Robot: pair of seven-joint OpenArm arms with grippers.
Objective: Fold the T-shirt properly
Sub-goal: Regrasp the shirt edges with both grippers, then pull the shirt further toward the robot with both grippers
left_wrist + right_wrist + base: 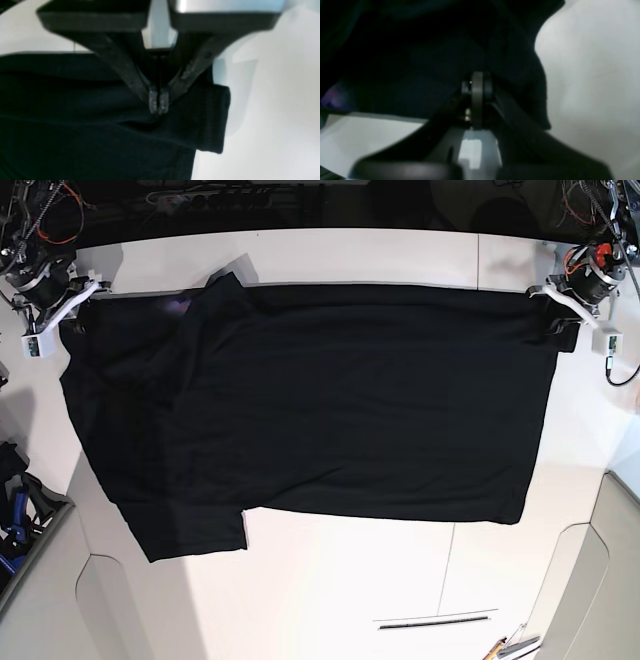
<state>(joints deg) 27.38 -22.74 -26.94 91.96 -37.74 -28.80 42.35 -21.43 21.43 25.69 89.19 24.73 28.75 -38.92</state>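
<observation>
The black T-shirt (330,400) is held up by its back corners, spread plain side up over the white table (350,580), with one sleeve at the front left. A small purple patch of print (180,303) peeks out at a folded-over flap at the back left. My left gripper (562,328) is at the shirt's back right corner. In the left wrist view it (158,105) is shut on a pinch of the black cloth (75,112) near a hem. My right gripper (72,315) is at the back left corner. In the right wrist view it (477,82) is shut, with dark cloth (420,62) draped over its tips.
Cables and electronics (40,220) sit at both back corners. Blue tools (15,510) lie off the table's left edge, and small tools (510,645) lie at the front right. A narrow slot (435,620) is in the table's front.
</observation>
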